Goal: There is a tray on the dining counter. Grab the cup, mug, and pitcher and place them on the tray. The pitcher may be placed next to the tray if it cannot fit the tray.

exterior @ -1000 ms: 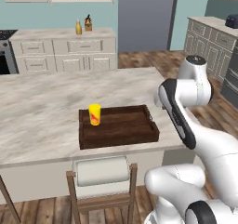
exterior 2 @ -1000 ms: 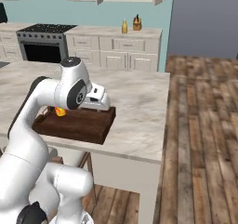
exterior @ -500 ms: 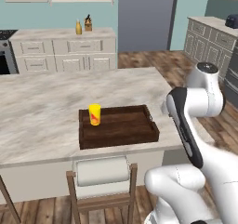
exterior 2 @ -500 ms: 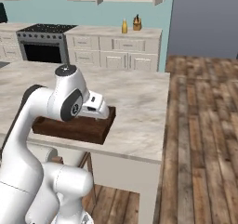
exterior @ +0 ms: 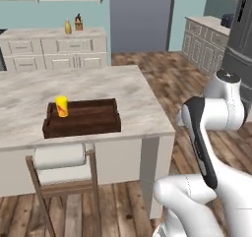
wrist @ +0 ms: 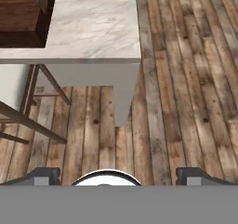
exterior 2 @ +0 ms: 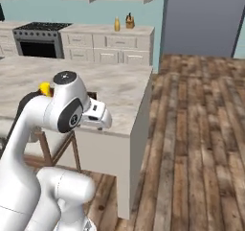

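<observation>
At left of centre in the left base view your cup (exterior: 61,106) already stands on the tray (exterior: 88,119), upper centre in the right base view the pitcher (exterior 2: 116,24) waits on the wall counter, and the hand view shows the gripper (wrist: 119,174) wide and empty, so approach it squarely.

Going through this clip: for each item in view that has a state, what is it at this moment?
cup: upright on the tray, at its left end.
tray: flat on the dining counter, holding the cup.
pitcher: upright on the far wall counter, not yet fetched.
knife block: upright beside the pitcher.
gripper: jaws open, empty, off the dining counter's end, over the wood floor.
</observation>
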Tool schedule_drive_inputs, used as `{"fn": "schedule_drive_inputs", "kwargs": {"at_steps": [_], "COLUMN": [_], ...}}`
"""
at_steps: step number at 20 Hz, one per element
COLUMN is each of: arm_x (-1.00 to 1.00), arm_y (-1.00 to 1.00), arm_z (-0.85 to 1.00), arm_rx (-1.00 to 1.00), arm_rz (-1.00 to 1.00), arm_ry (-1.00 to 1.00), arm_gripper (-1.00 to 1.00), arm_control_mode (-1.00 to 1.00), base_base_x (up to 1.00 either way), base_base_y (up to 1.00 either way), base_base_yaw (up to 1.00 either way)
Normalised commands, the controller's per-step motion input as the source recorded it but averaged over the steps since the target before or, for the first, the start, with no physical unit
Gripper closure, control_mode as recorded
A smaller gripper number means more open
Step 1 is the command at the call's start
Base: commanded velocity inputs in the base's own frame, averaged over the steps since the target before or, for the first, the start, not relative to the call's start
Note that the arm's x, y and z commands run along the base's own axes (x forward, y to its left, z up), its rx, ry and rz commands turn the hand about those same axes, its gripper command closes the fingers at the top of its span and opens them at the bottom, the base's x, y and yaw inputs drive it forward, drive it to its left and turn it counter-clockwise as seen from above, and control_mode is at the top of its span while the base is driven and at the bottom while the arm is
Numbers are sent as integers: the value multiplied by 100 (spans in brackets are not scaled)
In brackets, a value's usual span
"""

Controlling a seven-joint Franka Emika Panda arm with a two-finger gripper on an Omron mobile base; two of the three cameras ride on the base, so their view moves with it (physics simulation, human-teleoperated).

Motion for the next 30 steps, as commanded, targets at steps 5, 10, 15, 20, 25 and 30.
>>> {"fn": "schedule_drive_inputs", "kwargs": {"at_steps": [5,10,15,20,25,30], "arm_x": [0,0,0,0,0,0], "arm_y": [0,0,0,0,0,0], "arm_z": [0,0,0,0,0,0], "arm_rx": [0,0,0,0,0,0], "arm_rz": [0,0,0,0,0,0], "arm_ry": [0,0,0,0,0,0], "arm_gripper": [-100,-100,-100,-100,-100,-100], "arm_control_mode": [100,100,100,100,100,100], "base_base_x": [-35,-3,11,84,100,100], "base_base_y": [-100,-100,-100,-44,0,0], "base_base_yaw": [-4,-7,-4,3,6,5]}}
